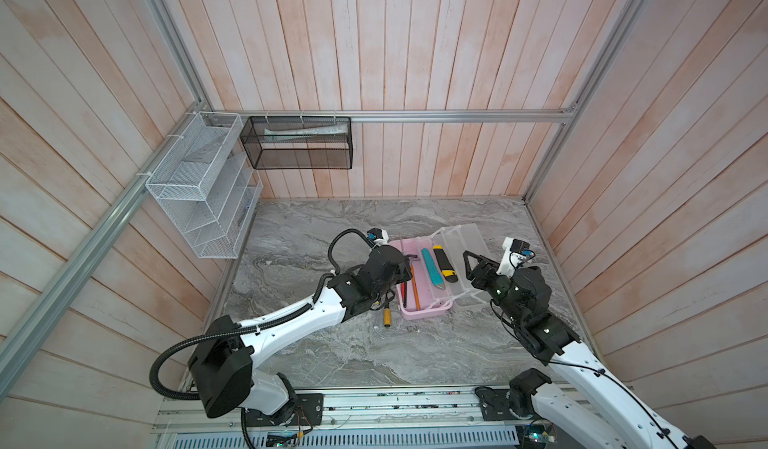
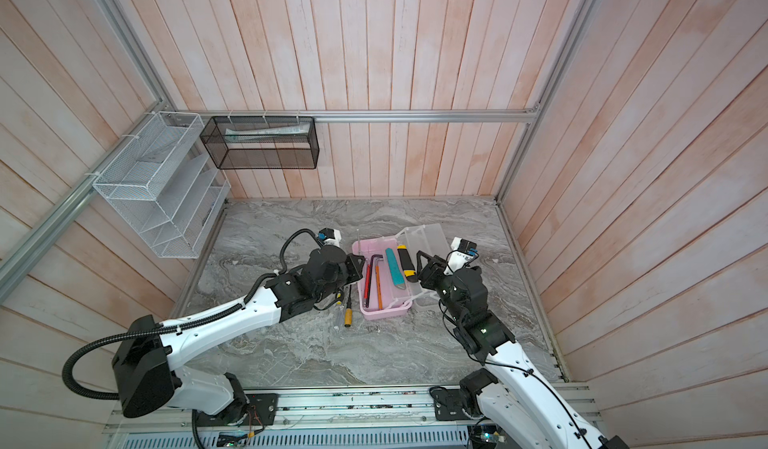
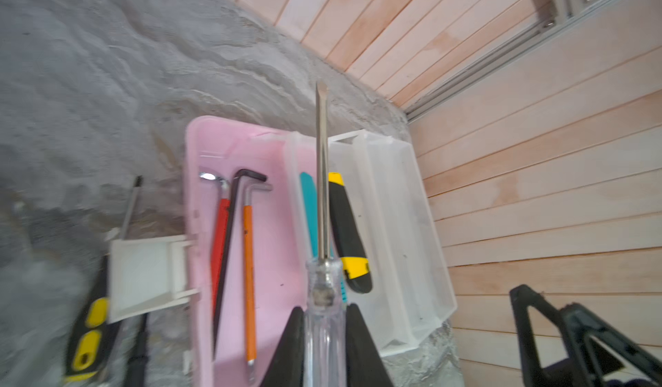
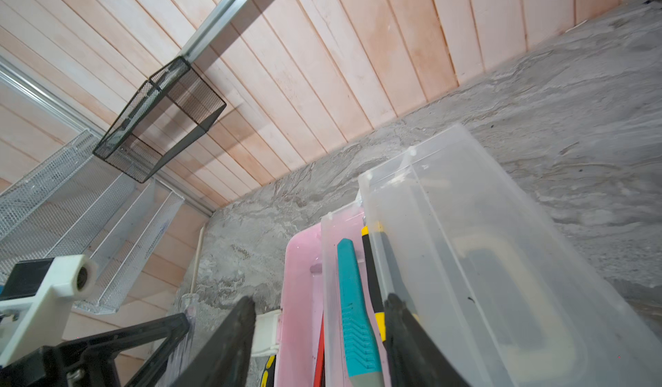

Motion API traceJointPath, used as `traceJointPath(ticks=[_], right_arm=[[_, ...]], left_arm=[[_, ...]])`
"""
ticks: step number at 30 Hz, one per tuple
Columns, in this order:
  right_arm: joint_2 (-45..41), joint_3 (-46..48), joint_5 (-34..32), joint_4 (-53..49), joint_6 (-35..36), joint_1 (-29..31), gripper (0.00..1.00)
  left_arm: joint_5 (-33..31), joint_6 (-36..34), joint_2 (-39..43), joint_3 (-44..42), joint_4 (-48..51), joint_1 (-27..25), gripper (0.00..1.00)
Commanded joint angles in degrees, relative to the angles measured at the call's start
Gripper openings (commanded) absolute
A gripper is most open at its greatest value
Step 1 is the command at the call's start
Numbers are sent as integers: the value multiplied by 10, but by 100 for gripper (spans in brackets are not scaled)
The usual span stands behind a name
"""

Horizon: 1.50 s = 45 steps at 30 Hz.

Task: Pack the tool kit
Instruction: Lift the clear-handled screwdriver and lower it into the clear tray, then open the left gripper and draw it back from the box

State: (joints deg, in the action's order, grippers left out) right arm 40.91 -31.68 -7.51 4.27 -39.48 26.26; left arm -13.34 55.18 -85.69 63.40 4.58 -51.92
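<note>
While the pink case (image 1: 422, 314) sits open near the middle of the marble desk (image 1: 332, 355), we see in both top views its frosted lid (image 1: 469, 239) folded out to the right. A red hex key (image 2: 367, 279), a black hex key (image 2: 374, 255) and an orange hex key (image 2: 378, 284) lie in the pink base. A teal knife (image 1: 430, 270) and a black-and-yellow knife (image 1: 444, 262) lie side by side in the clear tray (image 1: 441, 300) beside them. A yellow-handled screwdriver (image 1: 387, 317) lies on the desk just left of the case. The right pincer (image 1: 473, 265) hovers over the lid.

In the left wrist view, we find the left pincer (image 3: 324, 311) clenched on the handle of a clear-handled screwdriver (image 3: 321, 188), whose flat tip points out over the tray. The white latch (image 3: 150, 274) juts from the case's side.

In the right wrist view, we see the right pincer released, jaws spread. The teal knife and tray wall show between them. Neither finger touches the case.
</note>
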Motion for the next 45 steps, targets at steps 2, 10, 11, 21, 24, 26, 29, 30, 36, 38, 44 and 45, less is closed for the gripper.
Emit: traceJointPath(ticks=[2,10,11,21,24,26,29,30,36,38,44,45], right_arm=[[-37,-3,-29,-25,-6,-14,57],[-74,-23,-28,-67,12,-26,57],[-74,-26,-25,-73,14,-27,57],[-83,-25,-16,-90,21,-29,57],[-85,-25,-17,-92,24,-29,57],[-86,-22,-17,-92,24,-30,57],[-86,-20,-15,-91,25,-31,57],[-86,-20,-15,-91,25,-30,57],[-82,-16,-8,-84,24,-31,57],[-79,-15,-5,-81,25,-32,57],[-60,-18,8,-73,25,-33,57],[-57,-20,11,-72,25,-34,58]], left_arm=[[44,33,-59,30,-131,-20,0],[74,61,-174,111,-215,-56,0],[75,71,-185,114,-224,-59,0],[78,120,-264,164,-221,-62,0],[65,127,-274,170,-214,-62,0],[57,128,-280,178,-201,-62,0],[42,134,-295,195,-169,-61,0],[41,138,-299,199,-165,-61,0],[40,141,-326,235,-126,-56,15],[43,143,-329,238,-122,-54,15],[53,138,-342,255,-112,-50,32],[57,138,-344,258,-112,-49,38]])
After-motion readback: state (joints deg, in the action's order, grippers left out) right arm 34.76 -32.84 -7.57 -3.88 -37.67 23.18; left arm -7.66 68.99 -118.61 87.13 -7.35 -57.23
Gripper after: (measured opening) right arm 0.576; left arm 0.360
